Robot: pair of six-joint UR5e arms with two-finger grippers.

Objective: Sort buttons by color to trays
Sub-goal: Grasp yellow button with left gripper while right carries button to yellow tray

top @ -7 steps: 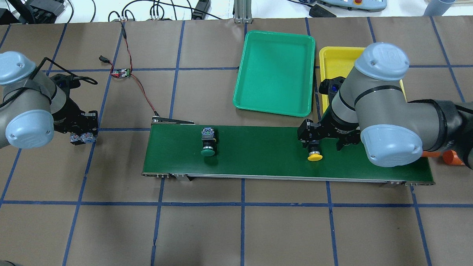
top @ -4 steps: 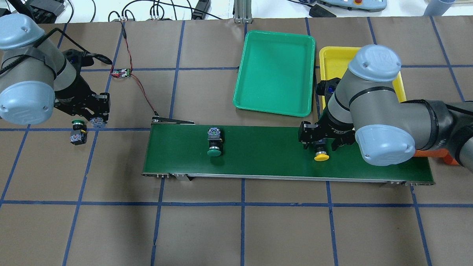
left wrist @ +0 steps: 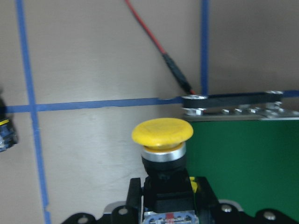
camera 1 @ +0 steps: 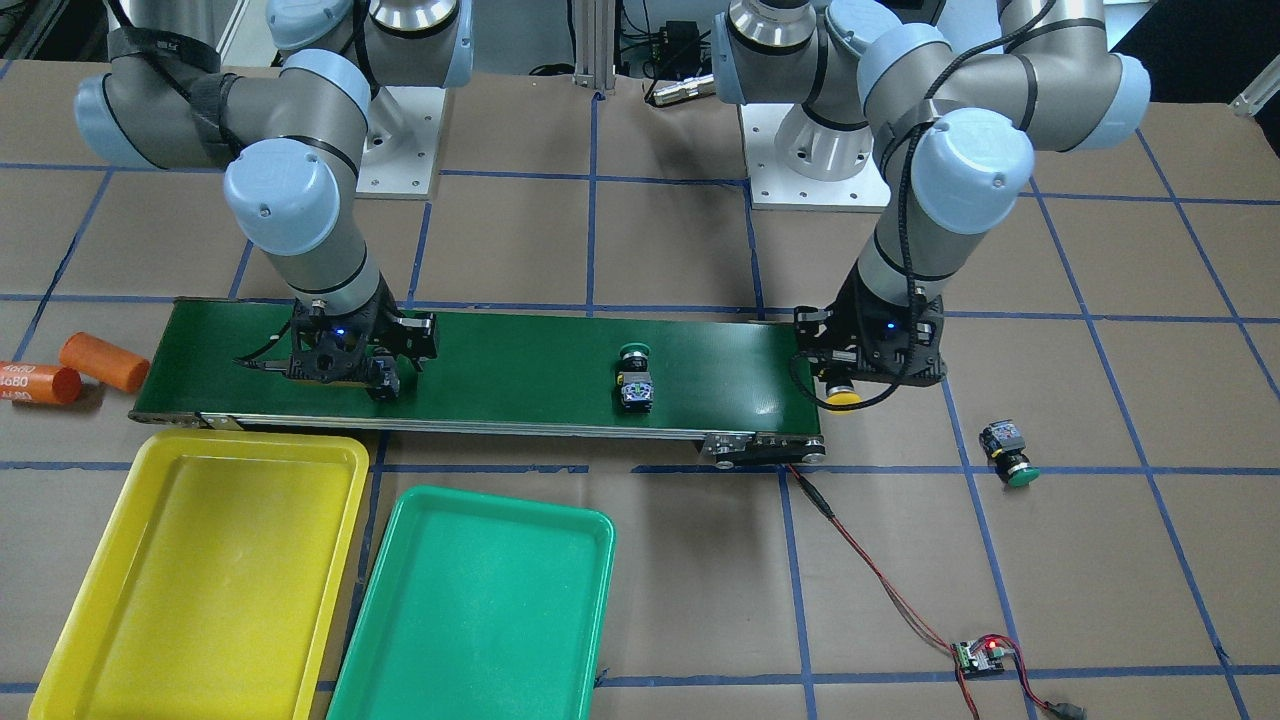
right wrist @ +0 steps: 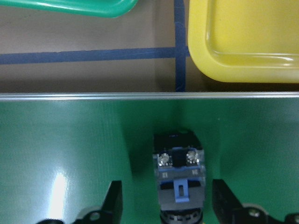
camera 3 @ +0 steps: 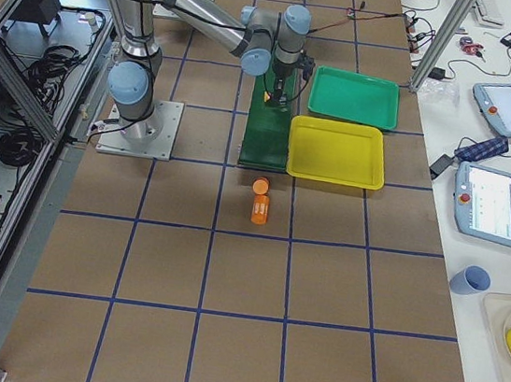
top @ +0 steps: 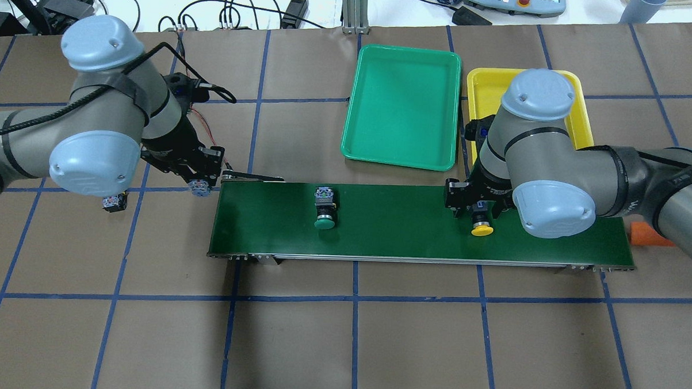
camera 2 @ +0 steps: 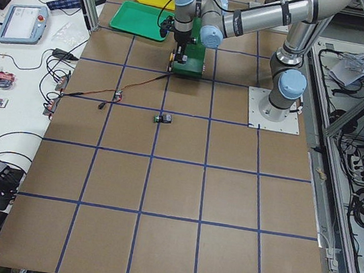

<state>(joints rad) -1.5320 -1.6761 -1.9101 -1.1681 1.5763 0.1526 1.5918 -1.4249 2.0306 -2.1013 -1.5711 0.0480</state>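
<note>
Right wrist-mounted: straddling yellow-capped black-grey push-button (right wrist: pixel 180 179) with 2 spread fingers (right wrist: pixel 114 200) of right gripper (right wrist: pixel 167 198), block centred, long axis running wristward; clamping second yellow-capped push-button (left wrist: pixel 162 132) in left gripper (left wrist: pixel 168 198).

We see yellow tray (camera 3: pixel 336 153) just beside the belt (camera 3: pixel 263 147), green tray (camera 3: pixel 353 97) beyond it, two orange cylinders (camera 3: pixel 259 212) on the bench (camera 3: pixel 178 275).

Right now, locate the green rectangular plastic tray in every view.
Front-facing: green tray, bottom, left of centre.
Overhead: top, right of centre.
Exterior left: top left.
Exterior right: top, right of centre.
Left wrist: not in it.
Right wrist: its rim along the top-left edge.
Landmark: the yellow rectangular plastic tray beside it.
</note>
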